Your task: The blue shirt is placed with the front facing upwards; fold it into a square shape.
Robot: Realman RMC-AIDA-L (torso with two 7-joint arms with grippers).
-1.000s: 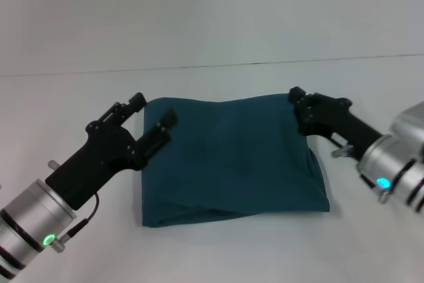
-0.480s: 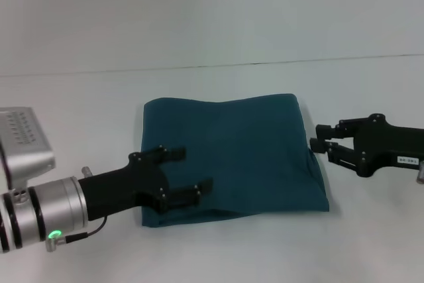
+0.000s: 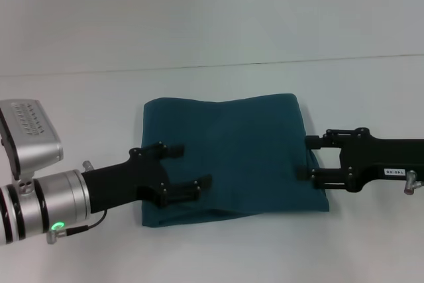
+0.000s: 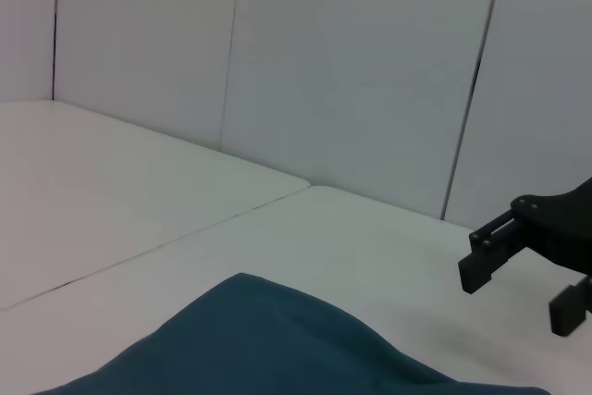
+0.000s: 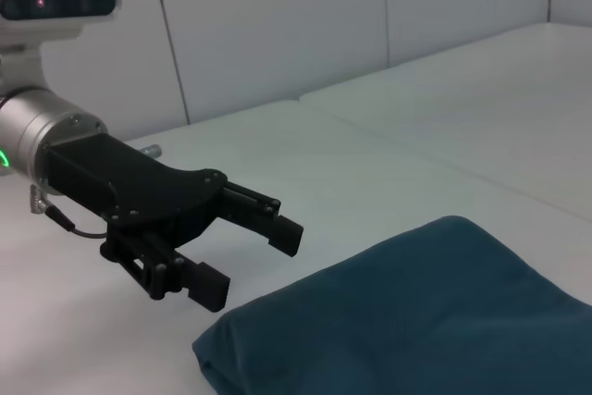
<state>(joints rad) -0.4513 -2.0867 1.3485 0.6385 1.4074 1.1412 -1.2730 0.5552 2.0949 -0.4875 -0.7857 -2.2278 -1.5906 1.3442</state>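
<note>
The blue shirt (image 3: 232,154) lies folded into a rough square in the middle of the white table, plain side up. It also shows in the left wrist view (image 4: 268,349) and the right wrist view (image 5: 425,321). My left gripper (image 3: 187,168) reaches in low from the left, open, its fingers spread over the shirt's near left corner with nothing between them. The right wrist view shows it from the front (image 5: 245,256). My right gripper (image 3: 307,158) comes in level from the right, open, its fingertips at the shirt's right edge. The left wrist view catches it too (image 4: 520,286).
The white table (image 3: 79,111) runs around the shirt on all sides, with a thin seam (image 3: 265,63) across its far part. Pale wall panels (image 4: 351,62) stand behind. The left arm's silver wrist and camera block (image 3: 30,140) sit at the near left.
Both arms have left the shirt's far corners and turned level, the left one dropping to the shirt's near half. In the last half second the right gripper slid left to the shirt's right edge.
</note>
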